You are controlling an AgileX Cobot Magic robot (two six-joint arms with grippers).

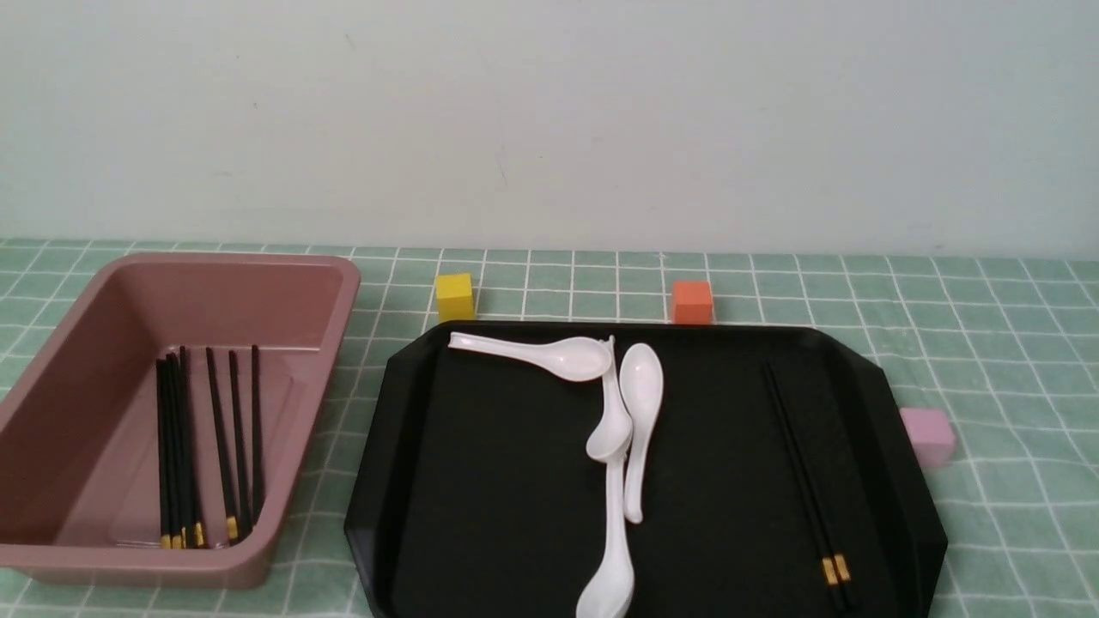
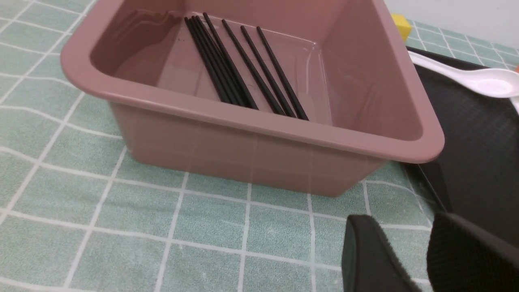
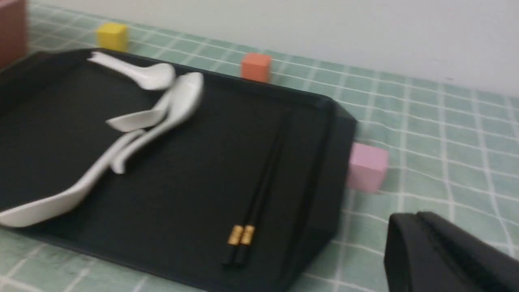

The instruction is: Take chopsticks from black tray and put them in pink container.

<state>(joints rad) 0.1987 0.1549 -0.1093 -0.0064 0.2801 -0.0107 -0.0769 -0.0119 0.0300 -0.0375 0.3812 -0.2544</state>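
Two black chopsticks [image 1: 803, 481] with gold bands lie side by side near the right rim of the black tray [image 1: 498, 481]; the right wrist view shows the chopsticks [image 3: 263, 182] on the tray [image 3: 182, 194]. Several more chopsticks [image 1: 202, 446] lie inside the pink container [image 1: 129, 292] at the left, and they [image 2: 243, 69] also show in the container [image 2: 263, 150] in the left wrist view. My left gripper [image 2: 399, 227] hangs open and empty over the cloth by the container's near corner. My right gripper [image 3: 417, 217] is shut and empty, off the tray's right side. Neither arm shows in the front view.
Four white spoons [image 1: 618, 412] lie tangled in the middle of the tray. A yellow cube [image 1: 454, 296] and an orange cube [image 1: 692, 301] stand behind the tray. A small pink cube [image 1: 927, 435] sits against its right edge. A wall closes the back.
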